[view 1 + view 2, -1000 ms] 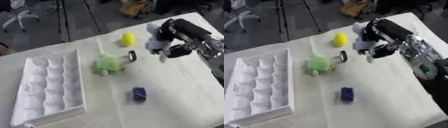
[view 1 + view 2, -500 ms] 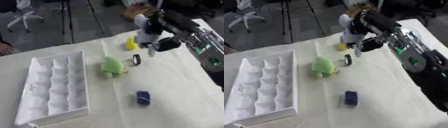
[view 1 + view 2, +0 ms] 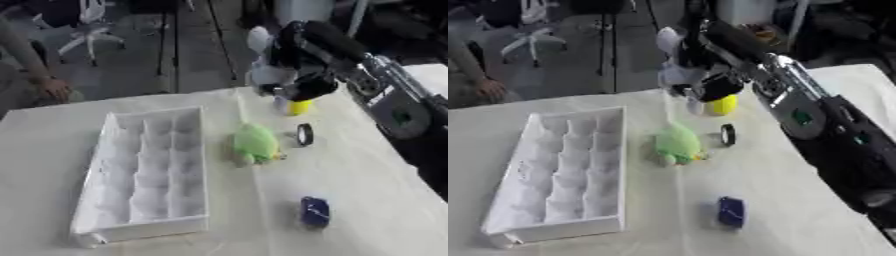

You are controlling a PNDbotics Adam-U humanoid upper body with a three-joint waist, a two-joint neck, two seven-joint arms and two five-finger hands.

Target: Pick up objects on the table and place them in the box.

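A white box with several compartments lies on the left of the table. To its right are a green plush toy, a small black ring standing on edge, and a blue object nearer the front. A yellow object sits near the table's far edge. My right hand hangs in the air in front of it and hides its top, with pale fingers reaching down to its left, curled. The hand does not touch it. My left hand shows in no view.
The right forearm slants across the table's right side. Past the far edge of the table lie a dark floor, an office chair and stand legs. White cloth covers the table.
My right hand has swung left and toward the far edge, from right of the black ring to in front of the yellow object. The camera has shifted too. The objects on the table have stayed put.
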